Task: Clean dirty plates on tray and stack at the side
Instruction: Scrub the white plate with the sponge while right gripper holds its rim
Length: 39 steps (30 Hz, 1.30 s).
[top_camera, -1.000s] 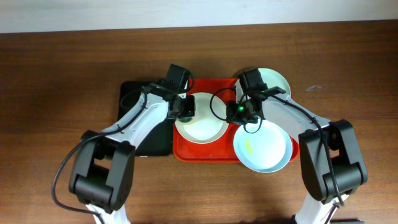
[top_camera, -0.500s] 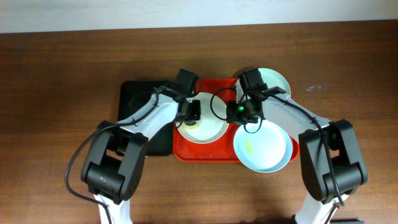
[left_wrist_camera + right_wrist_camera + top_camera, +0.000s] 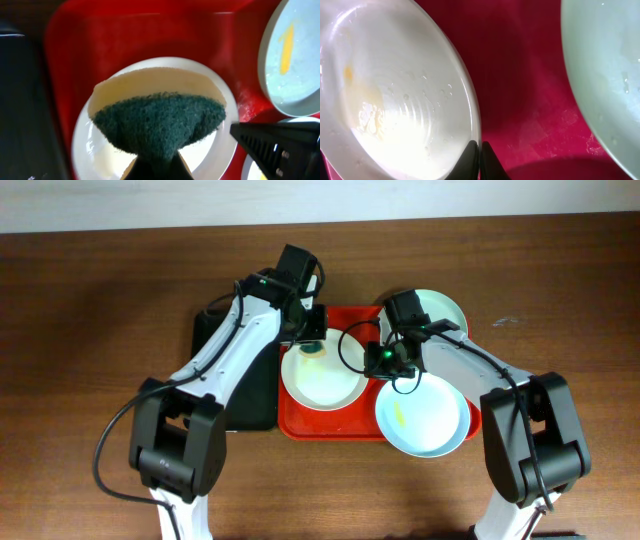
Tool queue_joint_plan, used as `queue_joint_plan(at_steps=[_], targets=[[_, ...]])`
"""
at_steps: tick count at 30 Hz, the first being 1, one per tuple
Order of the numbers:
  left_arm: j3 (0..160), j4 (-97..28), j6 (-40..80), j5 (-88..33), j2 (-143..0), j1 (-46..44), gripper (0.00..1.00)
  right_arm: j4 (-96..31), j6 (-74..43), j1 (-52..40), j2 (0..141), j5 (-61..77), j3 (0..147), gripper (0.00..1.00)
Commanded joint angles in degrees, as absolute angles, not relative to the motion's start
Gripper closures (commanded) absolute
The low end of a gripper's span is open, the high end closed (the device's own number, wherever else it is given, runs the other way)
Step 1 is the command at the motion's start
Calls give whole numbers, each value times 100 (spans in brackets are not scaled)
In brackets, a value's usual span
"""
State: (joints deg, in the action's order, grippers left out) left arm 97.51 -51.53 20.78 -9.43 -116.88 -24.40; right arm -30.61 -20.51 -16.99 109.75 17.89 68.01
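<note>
On the red tray lies a white plate with a faint yellow smear. My left gripper is shut on a dark green sponge and holds it over the plate's far rim. My right gripper is shut on the white plate's right rim, one finger on each side of the rim. A mint-blue plate with a yellow streak overhangs the tray's front right corner. Another mint-blue plate sits at the back right.
A black tray lies against the red tray's left side, partly under my left arm. Brown table surrounds both trays. In the left wrist view the right gripper's black body reaches in from the right.
My left gripper has carried the sponge from the white plate's near-left part back to its far rim, and the arm has swung away from me. The right gripper has stayed put.
</note>
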Motion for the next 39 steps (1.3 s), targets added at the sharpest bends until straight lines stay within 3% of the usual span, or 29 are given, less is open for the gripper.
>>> queue_joint_plan(at_steps=[1,11,18,22,26,32,36,39], targets=[[9607,-5238,2036,-596,-11603,-2460,100,-3061,-1970,-1763,10997,1712,6761,96],[9019,-4860,2250,-252,-12193,-2550,100,-3061,-1970,-1763,10997,1710,6761,96],[9015,-4849,2248,-670,-12964,-2650,100,-3061,-1973,-1763,10997,1710,6761,96],[9028,-4877,1658,-2158,-13069,-2700,100,-3061,-1973,-1763,10997,1710,6761,96],[9150,-4897,1658,-2530,-12702,-2617,100,-3061,-1970,-1763,10997,1712,6761,96],[9209,-4939,1669,-1610,-11360,-2421,100,-3061,-1973,-1763,10997,1712,6761,96],[9209,-5277,1715,-958,-11157,-2486,100,-3089,-1800,-1767,10997,1741,6761,88],[9181,-5483,1732,-740,-11273,-2576,100,-3103,-1651,-1767,10997,1756,6761,87]])
